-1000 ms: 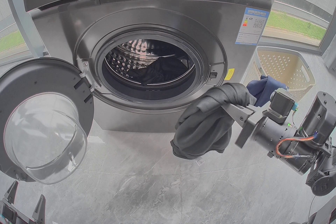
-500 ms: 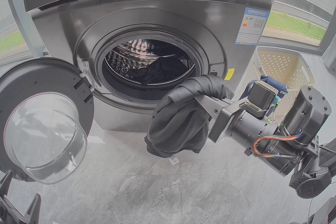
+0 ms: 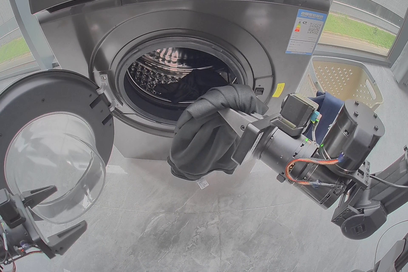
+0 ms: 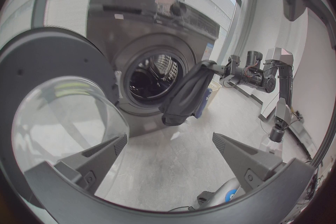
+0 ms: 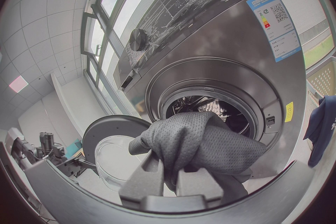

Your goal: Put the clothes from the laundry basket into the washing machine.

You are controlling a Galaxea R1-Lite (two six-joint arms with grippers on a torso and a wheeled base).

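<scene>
Hanging in a bunched fold, the dark grey garment (image 3: 204, 137) is dangling just in front of the washing machine (image 3: 178, 18). Its top is overlapping the lower right edge of the machine's round drum opening (image 3: 140, 86), and its hem, with a small white tag, is hanging free above the floor at the machine's foot. The right gripper (image 3: 225, 115) is pinching the upper fold between nearly closed jaws, with cloth spilling over both fingers, and is pointing at the opening from the machine's right front. Inside the machine's drum a black piece of clothing (image 3: 193, 83) is lying low. The top and left arcs of the opening's rim are showing in full. The door (image 3: 51, 94) is standing swung wide open at the machine's left front, and bare grey floor (image 3: 170, 217) is stretching in front of the machine. The left gripper (image 3: 68, 207) is hovering before the door's glass bowl, jaws spread wide and holding nothing. The laundry basket (image 3: 352, 81) is sitting beside the machine's right side, with a navy garment (image 3: 327, 109) draping over its near rim.
</scene>
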